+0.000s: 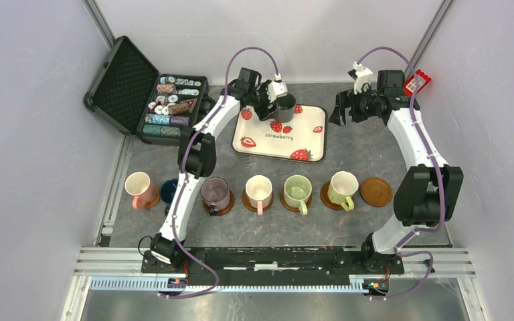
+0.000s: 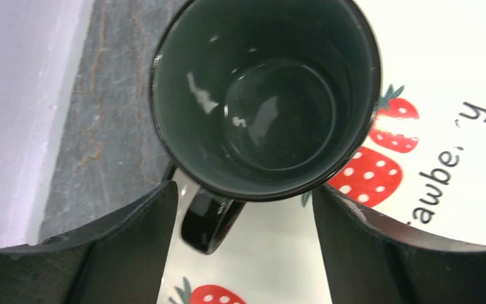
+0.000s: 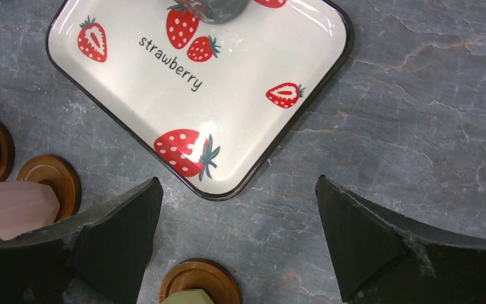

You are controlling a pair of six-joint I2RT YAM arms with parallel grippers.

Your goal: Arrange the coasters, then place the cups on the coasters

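Grey marbled tabletop (image 1: 358,155), pale walls (image 1: 33,134); both jaws apart, left's at dark mug (image 2: 266,95).

- Bare table strip (image 1: 274,168) between tray (image 1: 293,138) and mug row (image 1: 259,189) — open passage.
- Bare coaster (image 1: 376,192), row's right end — reachable from above.
- Chip case (image 1: 140,93) blocks far left; left arm (image 1: 189,175) overhangs navy mug (image 1: 168,190).

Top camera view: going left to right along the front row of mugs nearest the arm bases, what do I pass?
pink mug → navy mug → mauve mug → cream mug → light green mug → yellow-green mug → bare coaster
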